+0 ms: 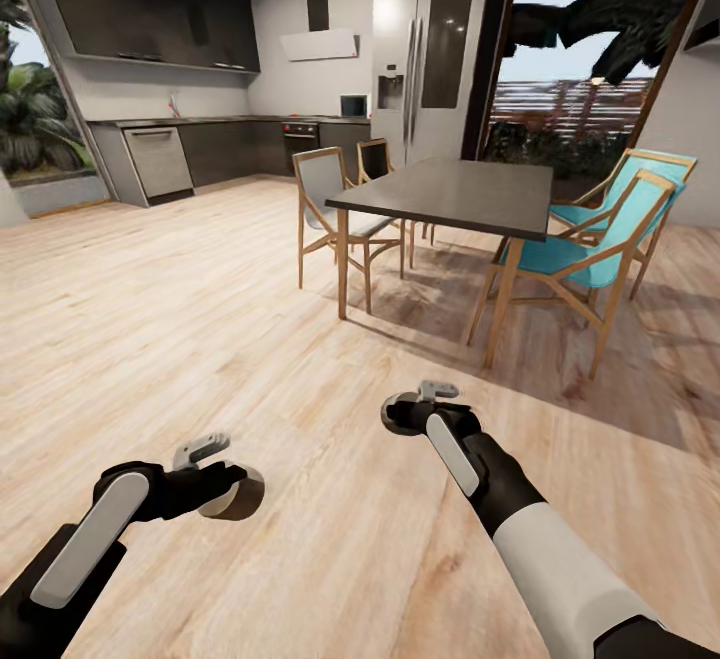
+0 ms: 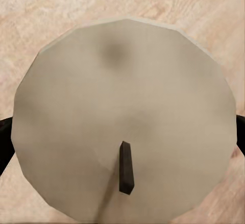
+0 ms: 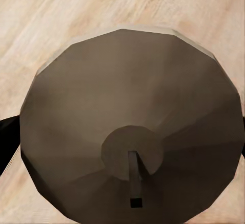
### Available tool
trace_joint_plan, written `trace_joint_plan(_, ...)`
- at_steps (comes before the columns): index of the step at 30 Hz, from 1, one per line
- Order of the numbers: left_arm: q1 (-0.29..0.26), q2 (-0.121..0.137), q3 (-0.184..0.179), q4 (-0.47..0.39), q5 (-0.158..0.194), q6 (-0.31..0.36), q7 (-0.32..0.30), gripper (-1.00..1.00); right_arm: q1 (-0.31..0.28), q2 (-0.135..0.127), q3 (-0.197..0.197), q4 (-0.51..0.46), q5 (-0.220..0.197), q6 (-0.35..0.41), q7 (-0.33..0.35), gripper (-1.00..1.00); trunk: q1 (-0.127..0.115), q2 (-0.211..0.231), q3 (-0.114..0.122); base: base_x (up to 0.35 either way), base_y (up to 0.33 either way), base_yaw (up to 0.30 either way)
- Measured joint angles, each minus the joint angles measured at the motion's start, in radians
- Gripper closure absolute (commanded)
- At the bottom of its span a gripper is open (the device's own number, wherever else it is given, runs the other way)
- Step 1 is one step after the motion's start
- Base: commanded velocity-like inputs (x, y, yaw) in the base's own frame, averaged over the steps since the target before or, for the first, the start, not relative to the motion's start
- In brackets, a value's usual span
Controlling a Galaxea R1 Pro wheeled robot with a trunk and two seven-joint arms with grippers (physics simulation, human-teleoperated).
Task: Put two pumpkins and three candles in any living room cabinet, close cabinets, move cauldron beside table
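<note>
Each gripper clamps a candle: the left gripper [image 1: 222, 487] a pale, faceted candle [image 2: 122, 112], the right gripper [image 1: 415, 409] a browner candle [image 3: 127, 132], seemingly wicked, above plank floor [image 1: 200, 339].

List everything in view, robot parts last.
Dark-topped dining table with wooden legs: one, centre-right.
Wooden chairs: one grey, one black, at the table's left and far side.
Turquoise-seated wooden chairs: two, at the table's right.
Silver refrigerator: one, back wall.
Dark kitchen counter: one run, back left.
Light wood floor: throughout.
Round brownish candles with dark wicks: two, one in each gripper.
Left gripper: holding a candle.
Right gripper: holding a candle.
</note>
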Motion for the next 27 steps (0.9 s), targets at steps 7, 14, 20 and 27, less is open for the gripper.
trace_joint_plan(7,0.000,0.000,0.000,0.000,0.000,0.000,0.001,1.00,0.000,0.000,0.000,0.000,0.000,0.000,0.000,1.00,0.000,0.000,0.000,0.000,0.000,0.292)
trace_joint_plan(14,0.000,0.000,0.000,0.000,0.000,0.000,0.001,1.00,0.000,0.000,0.000,0.000,0.001,0.000,0.000,1.00,0.000,0.000,0.000,0.000,0.000,0.292)
trace_joint_plan(20,0.001,-0.010,0.000,0.000,0.000,-0.001,0.003,1.00,0.000,0.000,0.000,0.000,0.001,0.000,0.000,1.00,0.000,0.000,0.000,0.000,0.000,0.292)
trace_joint_plan(27,0.000,-0.014,0.000,0.000,-0.002,0.000,0.003,1.00,0.000,0.000,0.001,0.000,0.001,0.000,0.000,1.00,0.000,0.000,0.000,0.000,0.000,0.292)
